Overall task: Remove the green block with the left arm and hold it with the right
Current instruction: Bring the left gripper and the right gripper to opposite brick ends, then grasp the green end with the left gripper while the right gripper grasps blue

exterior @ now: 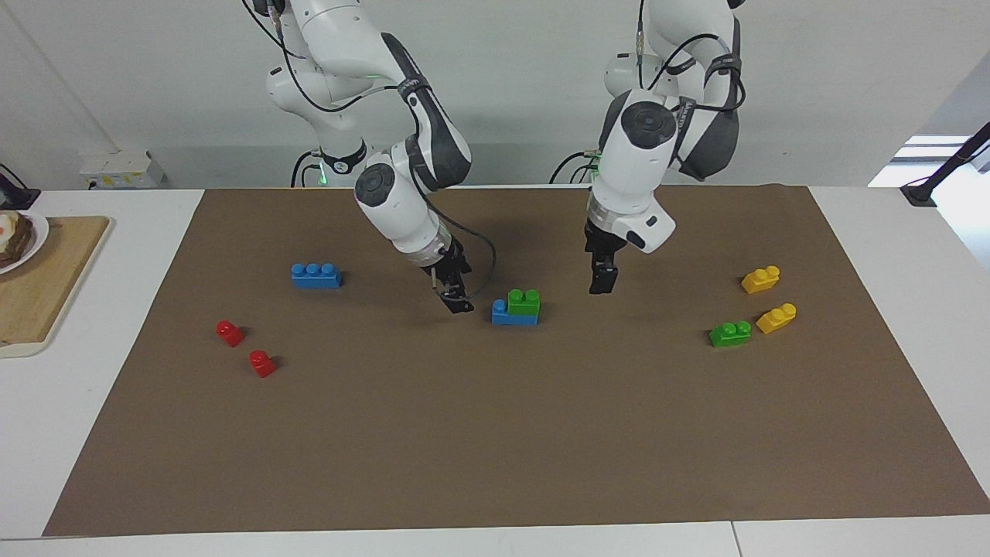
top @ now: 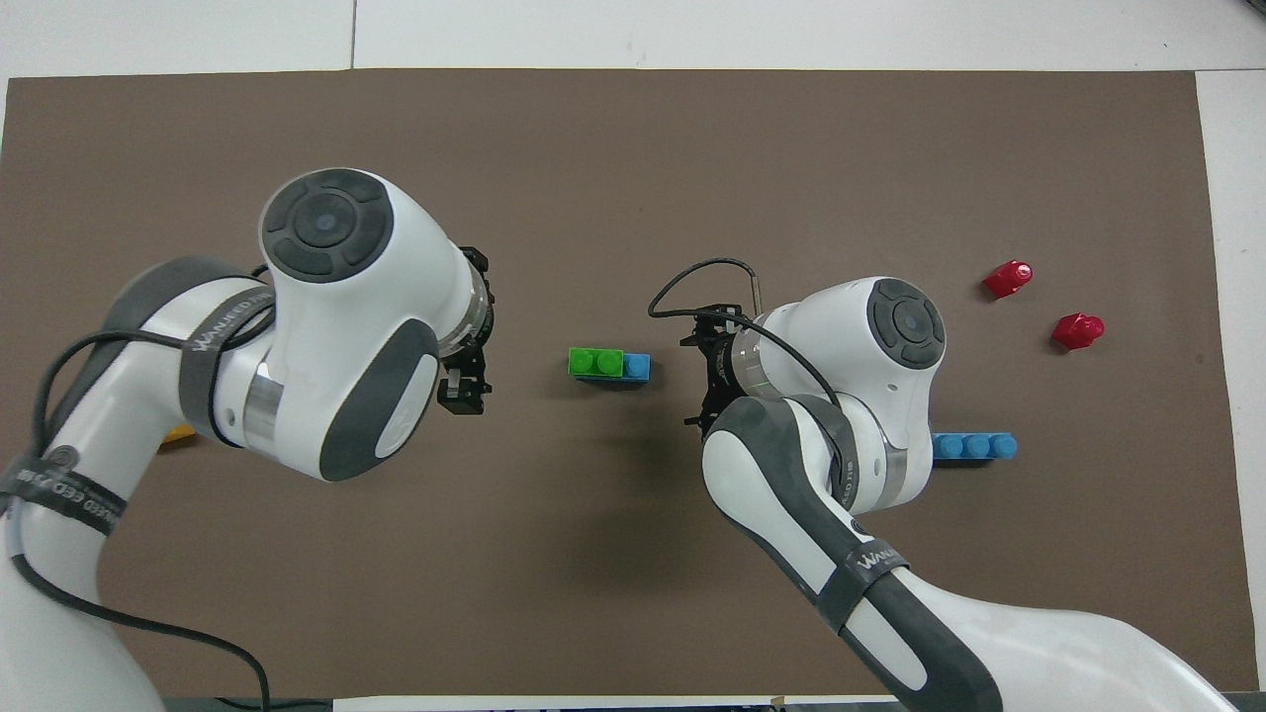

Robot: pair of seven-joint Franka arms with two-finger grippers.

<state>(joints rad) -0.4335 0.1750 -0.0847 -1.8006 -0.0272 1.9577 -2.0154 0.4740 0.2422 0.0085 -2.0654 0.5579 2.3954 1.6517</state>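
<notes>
Left tool (exterior: pixel 603 283) open, empty, 3 o'clock of green block (exterior: pixel 524 302) | right tool (exterior: pixel 458 302) open, empty, 9 o'clock | step: approach | next: right grips blue brick (exterior: pixel 506 313), left pulls green.

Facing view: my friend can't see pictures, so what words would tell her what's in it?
A green block sits on a blue block mid-mat, the open right gripper and open left gripper flanking it, touching nothing. Blue, red, yellow and green blocks lie toward the mat's ends.
</notes>
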